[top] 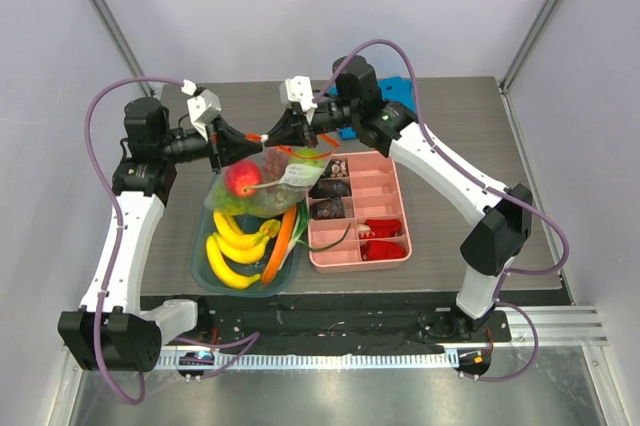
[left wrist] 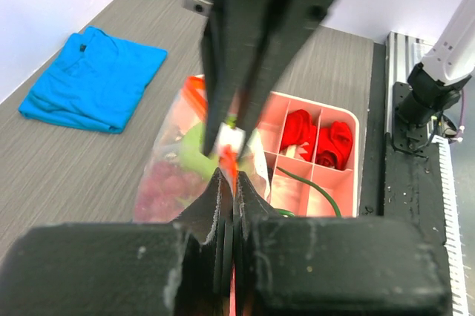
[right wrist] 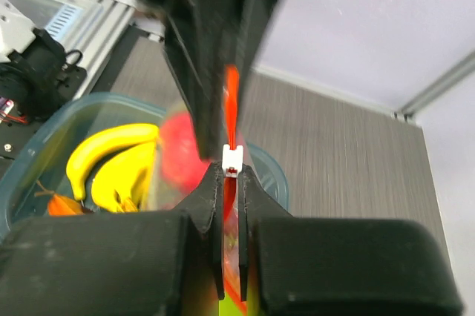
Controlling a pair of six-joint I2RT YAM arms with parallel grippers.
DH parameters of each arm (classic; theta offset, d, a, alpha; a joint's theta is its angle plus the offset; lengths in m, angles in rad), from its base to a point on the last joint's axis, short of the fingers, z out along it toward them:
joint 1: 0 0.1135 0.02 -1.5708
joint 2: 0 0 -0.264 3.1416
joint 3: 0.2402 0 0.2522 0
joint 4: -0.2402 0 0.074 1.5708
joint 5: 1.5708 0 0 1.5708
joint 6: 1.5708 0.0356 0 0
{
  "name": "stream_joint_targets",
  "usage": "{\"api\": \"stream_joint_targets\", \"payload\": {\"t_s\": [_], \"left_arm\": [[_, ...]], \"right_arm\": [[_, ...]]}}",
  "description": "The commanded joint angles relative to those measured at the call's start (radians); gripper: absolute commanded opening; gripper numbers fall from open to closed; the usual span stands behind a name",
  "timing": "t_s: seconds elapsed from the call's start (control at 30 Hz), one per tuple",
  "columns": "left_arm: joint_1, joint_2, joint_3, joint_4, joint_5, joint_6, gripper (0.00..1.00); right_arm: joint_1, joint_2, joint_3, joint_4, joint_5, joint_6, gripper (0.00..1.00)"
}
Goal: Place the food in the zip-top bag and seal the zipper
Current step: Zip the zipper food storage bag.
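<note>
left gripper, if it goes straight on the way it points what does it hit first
The fingers of the right gripper, pinching the same zipper straight ahead; the gap looks tiny, though depth is unclear.

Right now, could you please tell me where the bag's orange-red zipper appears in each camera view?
Top external: the zipper sits at centre, pinched between the left gripper and right gripper.
Left wrist: centre, just beyond the shut jaws.
Right wrist: centre, rising straight from the shut jaws.
Shared landmark: the clear zip-top bag hanging from it.
</note>
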State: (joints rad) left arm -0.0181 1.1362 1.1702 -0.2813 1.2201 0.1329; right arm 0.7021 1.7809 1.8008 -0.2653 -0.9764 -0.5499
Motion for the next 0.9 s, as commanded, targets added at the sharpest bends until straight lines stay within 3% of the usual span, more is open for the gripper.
{"api": "stream_joint_targets", "payload": {"t_s": [0.0, 0.87], "left_arm": [[0.014, -0.039, 0.057, 0.151, 0.093, -0.041, 0.00], [0.089, -0.061, 0.085, 0.274, -0.077, -0.072, 0.00]], "right_arm": [[-0.073, 0.022, -0.027, -0.126, 0.087, -0.027, 0.01], [-0.156, 0.002, -0.055, -0.201, 0.154, -0.127, 0.01]]}}
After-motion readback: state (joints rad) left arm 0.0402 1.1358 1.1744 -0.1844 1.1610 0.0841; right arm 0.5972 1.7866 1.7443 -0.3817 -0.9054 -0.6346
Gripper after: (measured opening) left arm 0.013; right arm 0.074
